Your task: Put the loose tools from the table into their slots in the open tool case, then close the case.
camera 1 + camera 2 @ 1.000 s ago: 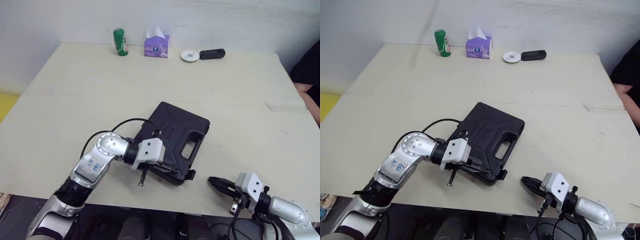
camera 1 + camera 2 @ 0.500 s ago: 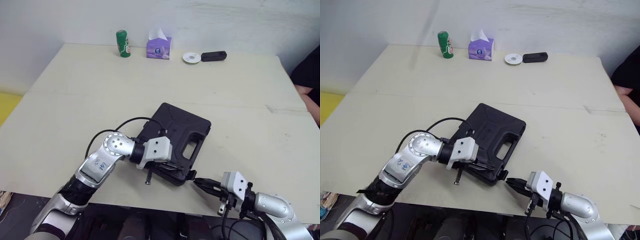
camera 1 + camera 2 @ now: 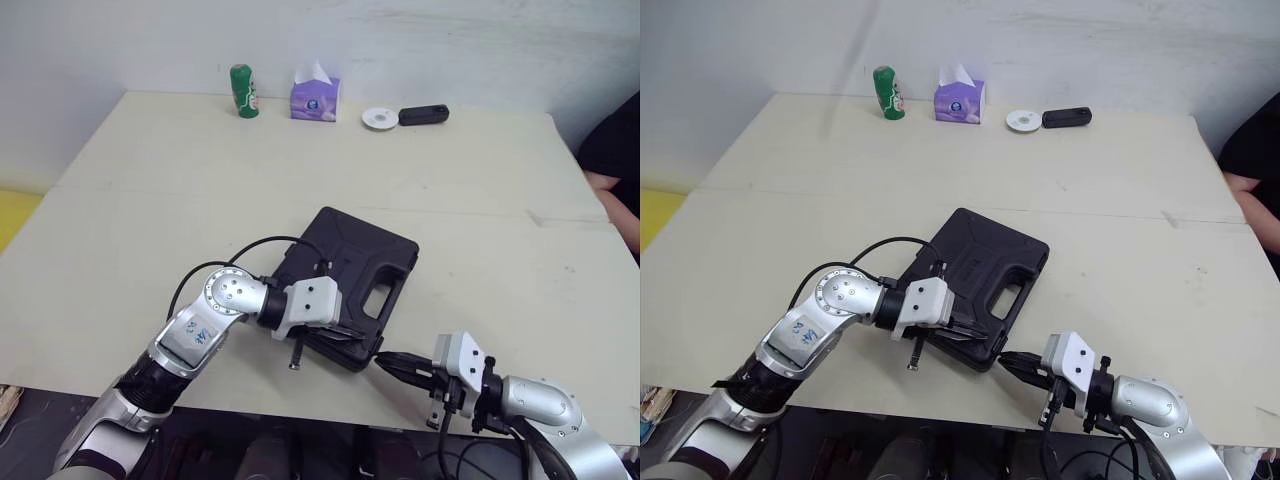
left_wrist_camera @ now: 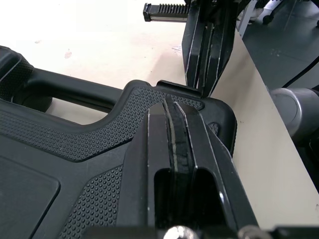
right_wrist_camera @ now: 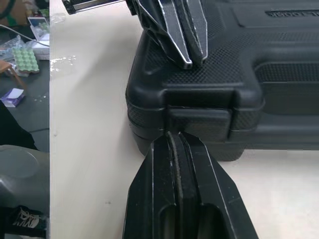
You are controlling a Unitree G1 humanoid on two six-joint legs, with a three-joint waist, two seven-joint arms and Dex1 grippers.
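Left hand (image 3: 350, 335), seen from the head, is clenched empty, pressed flat on the closed black tool case (image 3: 352, 262) beneath it on the desk (image 3: 180, 180). Right hand (image 3: 388, 364), also clenched empty, points at the case's edge just ahead. Left wrist view: lid beneath the left hand, right hand's tips just beyond. Right wrist view: the latch (image 5: 198, 123) sits directly ahead of the right hand.

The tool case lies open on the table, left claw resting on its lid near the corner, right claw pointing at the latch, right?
Not open: the tool case is closed, as the right wrist view shows. The left claw does rest on its lid near the corner, and the right claw points at the latch.
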